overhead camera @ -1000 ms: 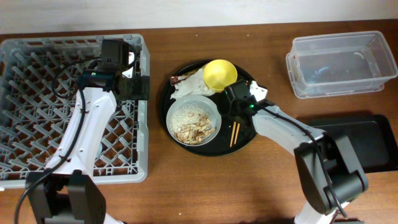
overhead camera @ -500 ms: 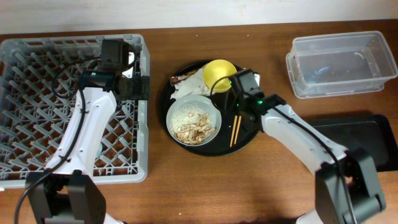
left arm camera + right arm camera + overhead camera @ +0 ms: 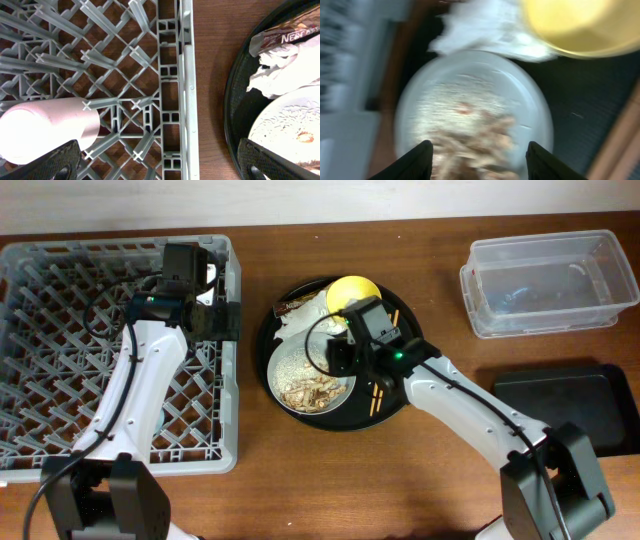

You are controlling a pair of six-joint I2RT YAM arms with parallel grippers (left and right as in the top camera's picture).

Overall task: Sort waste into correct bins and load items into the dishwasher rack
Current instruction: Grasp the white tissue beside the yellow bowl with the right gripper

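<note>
Round grey-green dish (image 3: 470,115), holding white rice grains (image 3: 440,100) and brownish food scraps (image 3: 470,140), lies directly beneath the right gripper (image 3: 480,150). The gripper's jaws stand apart and released, with nothing between them (this wrist view is smeared by motion). Just ahead of the fingertips, at the dish's far rim, sits the crumpled white napkin (image 3: 480,25). Ahead and to the right in the wrist view is the small yellow bowl (image 3: 580,25). The chopsticks (image 3: 378,398) lie beside the dish, under the right arm. The brown snack wrapper (image 3: 290,37) lies past the napkin. All of these rest on the round black tray (image 3: 234,110). Well apart from this gripper, on the side away from the rack, stand the clear tub (image 3: 545,320) and the shallow black tray (image 3: 580,395).

Left gripper (image 3: 160,165) hangs over the dishwasher rack (image 3: 172,100) at the wall nearest the round tray, jaws spread wide and empty. The pink cup (image 3: 45,130) lies on its side in the rack, just beside one finger.
</note>
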